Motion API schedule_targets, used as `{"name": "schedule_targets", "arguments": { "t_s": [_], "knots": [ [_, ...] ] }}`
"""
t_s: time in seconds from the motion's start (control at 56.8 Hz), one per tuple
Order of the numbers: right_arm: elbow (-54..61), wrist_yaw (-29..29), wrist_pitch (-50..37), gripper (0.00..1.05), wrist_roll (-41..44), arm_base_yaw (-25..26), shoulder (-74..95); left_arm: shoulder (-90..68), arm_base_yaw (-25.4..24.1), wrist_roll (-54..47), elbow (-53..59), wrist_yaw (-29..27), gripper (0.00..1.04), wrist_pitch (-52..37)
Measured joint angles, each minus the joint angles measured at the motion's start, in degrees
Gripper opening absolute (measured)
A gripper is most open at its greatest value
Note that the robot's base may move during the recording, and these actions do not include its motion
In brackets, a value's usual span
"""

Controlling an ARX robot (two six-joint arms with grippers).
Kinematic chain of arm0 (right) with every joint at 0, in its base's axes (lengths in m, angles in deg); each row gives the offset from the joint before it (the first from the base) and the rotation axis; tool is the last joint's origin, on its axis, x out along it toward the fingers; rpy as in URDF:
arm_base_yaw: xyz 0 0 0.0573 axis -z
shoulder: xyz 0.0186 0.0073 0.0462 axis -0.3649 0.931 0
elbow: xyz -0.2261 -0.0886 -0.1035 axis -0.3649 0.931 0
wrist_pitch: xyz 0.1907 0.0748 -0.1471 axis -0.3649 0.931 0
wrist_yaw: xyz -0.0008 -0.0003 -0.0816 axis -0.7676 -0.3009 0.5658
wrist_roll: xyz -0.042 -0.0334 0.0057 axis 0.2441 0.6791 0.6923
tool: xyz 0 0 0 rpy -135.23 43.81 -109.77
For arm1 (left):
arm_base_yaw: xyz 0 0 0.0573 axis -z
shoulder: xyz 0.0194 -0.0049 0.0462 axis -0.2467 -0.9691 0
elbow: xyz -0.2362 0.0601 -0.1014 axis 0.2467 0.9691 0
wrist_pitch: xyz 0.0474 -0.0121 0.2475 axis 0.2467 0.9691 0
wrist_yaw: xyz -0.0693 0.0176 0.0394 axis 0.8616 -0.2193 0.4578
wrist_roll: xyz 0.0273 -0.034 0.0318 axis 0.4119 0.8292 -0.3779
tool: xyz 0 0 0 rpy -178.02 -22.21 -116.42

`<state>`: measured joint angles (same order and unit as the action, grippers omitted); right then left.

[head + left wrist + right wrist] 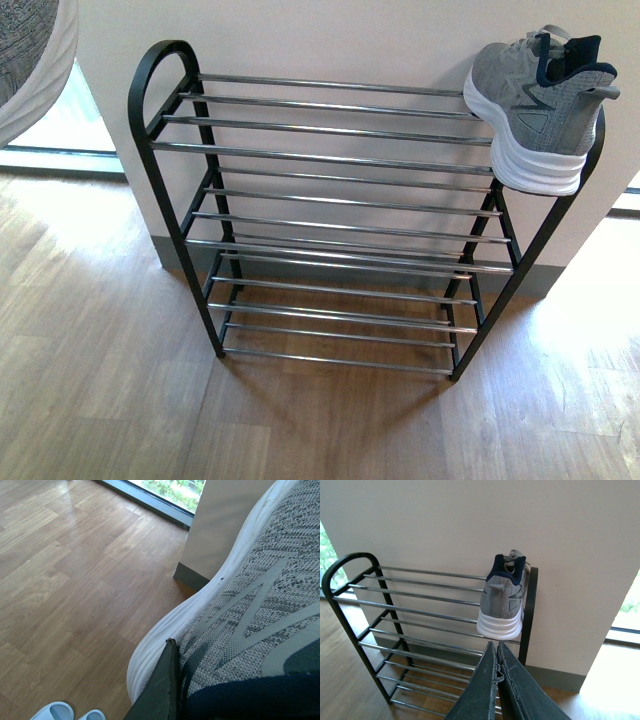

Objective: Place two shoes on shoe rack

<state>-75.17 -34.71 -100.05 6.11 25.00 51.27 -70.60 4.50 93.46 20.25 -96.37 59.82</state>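
The black shoe rack point(330, 160) with chrome bars stands against a pale wall. One grey knit shoe point(540, 105) with a white sole sits at the right end of its top tier, also visible as the shoe point(505, 600) on the rack point(420, 592) in the right wrist view. The other shoe point(250, 605) fills the left wrist view, held off the floor, with my left gripper point(176, 652) shut on its navy collar; only one finger point(162, 690) shows. Part of this shoe point(25, 50) shows at the front view's top left corner. My right gripper point(496, 647) is shut and empty, a little in front of the rack.
Wooden floor point(120, 400) lies in front of the rack. A pair of white slippers point(65, 712) lies on the floor below the held shoe. A wall corner with a grey skirting point(192, 577) and a low window point(170, 490) are nearby.
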Motion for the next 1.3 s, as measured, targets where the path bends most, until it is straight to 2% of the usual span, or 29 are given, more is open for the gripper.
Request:
{"name": "schedule_targets", "arguments": {
  "t_s": [0.106,0.933,1.039,1.303],
  "knots": [
    [1.5,1.2,0.0,0.01,0.0,-3.2,-2.4,0.0,0.0,0.0,0.0,0.0,0.02,0.0],
    [1.6,1.8,14.7,0.01,0.1,-3.4,-17.9,0.0,0.0,0.0,0.0,0.0,0.02,0.0],
    [1.5,1.8,24.3,0.01,0.1,-3.5,-26.2,0.0,0.0,0.0,0.0,0.0,0.02,0.0],
    [1.5,1.8,24.9,0.01,0.1,-3.5,-27.8,0.0,0.0,0.0,0.0,0.0,0.02,0.0]
  ]
}}
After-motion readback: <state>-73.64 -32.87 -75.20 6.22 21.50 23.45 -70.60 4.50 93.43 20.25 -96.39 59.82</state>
